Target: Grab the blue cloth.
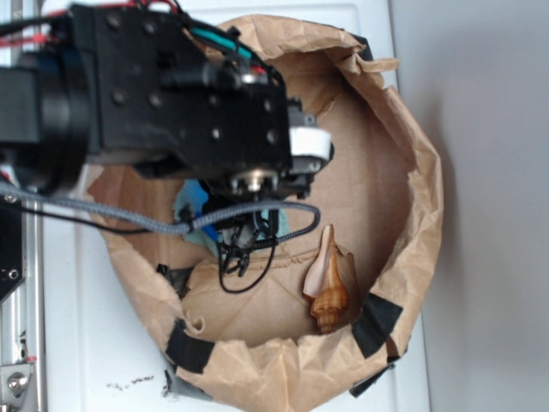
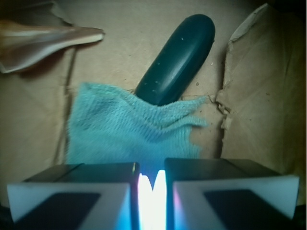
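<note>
The crumpled paper wall (image 1: 420, 215) rings the cardboard floor (image 2: 144, 33) on all sides, so the way in is from above. Inside, the dark teal capsule (image 2: 177, 57) lies touching the blue cloth (image 2: 124, 134) at its far edge, and the seashell (image 1: 328, 283) lies near the wall. The floor between shell and cloth is bare.

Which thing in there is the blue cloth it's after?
Look inside the brown paper bag with the rolled-down rim. Right under the gripper lies the blue cloth, pale, fuzzy and wrinkled with frayed edges. The dark green capsule partly under it is smooth, and the seashell is hard and tan.
</note>
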Motion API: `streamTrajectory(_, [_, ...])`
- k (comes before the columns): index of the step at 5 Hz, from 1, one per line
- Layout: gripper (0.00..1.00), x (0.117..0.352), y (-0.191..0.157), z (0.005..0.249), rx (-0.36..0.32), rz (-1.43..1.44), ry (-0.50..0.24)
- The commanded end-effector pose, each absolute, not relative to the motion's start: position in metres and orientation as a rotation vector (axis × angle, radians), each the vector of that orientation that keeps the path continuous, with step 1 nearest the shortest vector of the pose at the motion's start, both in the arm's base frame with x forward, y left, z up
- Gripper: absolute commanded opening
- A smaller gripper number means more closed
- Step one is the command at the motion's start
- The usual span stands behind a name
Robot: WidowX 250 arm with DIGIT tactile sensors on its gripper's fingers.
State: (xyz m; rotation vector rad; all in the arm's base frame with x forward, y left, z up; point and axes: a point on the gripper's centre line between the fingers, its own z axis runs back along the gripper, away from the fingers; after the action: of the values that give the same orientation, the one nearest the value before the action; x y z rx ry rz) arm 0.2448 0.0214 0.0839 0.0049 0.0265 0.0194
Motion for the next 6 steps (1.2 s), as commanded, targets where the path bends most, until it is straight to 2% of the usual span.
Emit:
streamTrajectory(1, [0.00, 0.254, 0.026, 0.148, -0.104, 0.004, 0.031])
streamTrajectory(2, [1.00, 0.257, 0.021, 0.148, -0.136, -0.003, 0.050])
streamTrajectory(4, [1.00, 0.270, 0.019, 0.130, -0.193, 0.038, 0.061])
streamTrajectory(5, [1.00, 0.272, 0.011, 0.140, -0.206, 0.057, 0.054])
streamTrajectory(6, [1.00, 0.278, 0.006, 0.135, -0.230, 0.080, 0.059])
